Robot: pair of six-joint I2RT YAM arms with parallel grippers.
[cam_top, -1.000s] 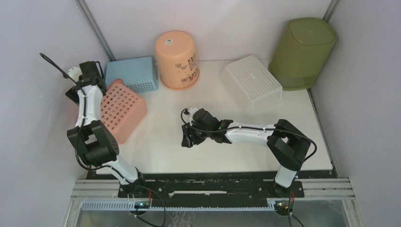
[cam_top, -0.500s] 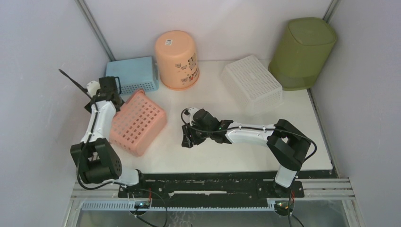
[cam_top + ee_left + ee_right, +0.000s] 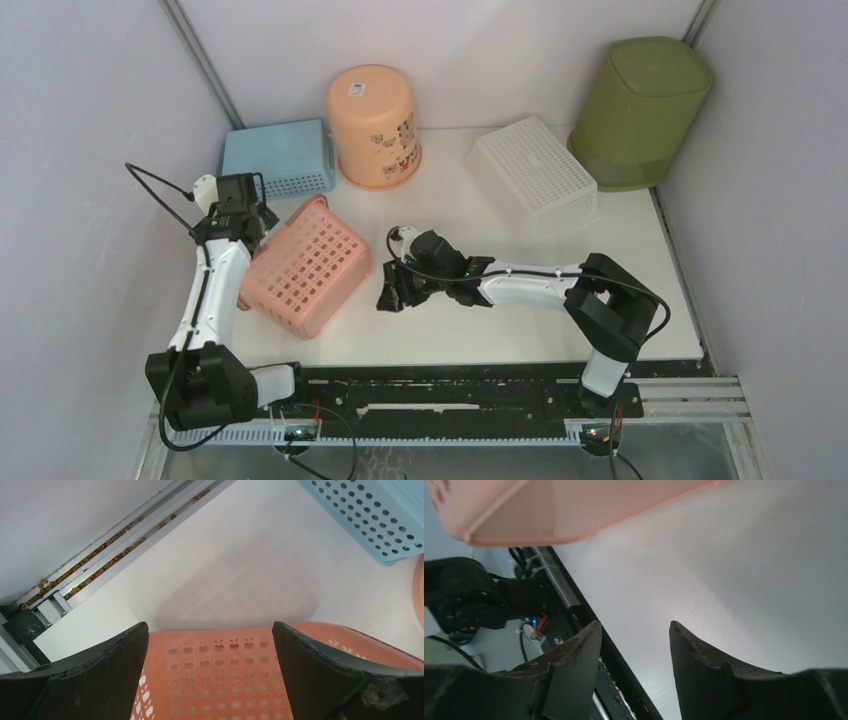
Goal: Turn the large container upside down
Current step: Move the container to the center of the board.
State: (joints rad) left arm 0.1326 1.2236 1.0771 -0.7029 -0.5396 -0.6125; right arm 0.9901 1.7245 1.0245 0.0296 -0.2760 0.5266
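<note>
Grippers both empty: left gripper splayed wide over pink basket (contact unclear), right gripper half-parted above table.

left arm, right arm: white links, black joints | left end effector: black

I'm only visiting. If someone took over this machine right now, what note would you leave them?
Left claw: open wide at the pink basket, whose side shows between its jaws; contact unclear.
Right claw: open, empty, over the middle of the table.
Large container: the pink basket, at the left of the table, the left claw at it.
Done: its upward face looks closed, so it may already be bottom-up; not certain.
Left to do: confirm that, and flip it if it is not.
</note>
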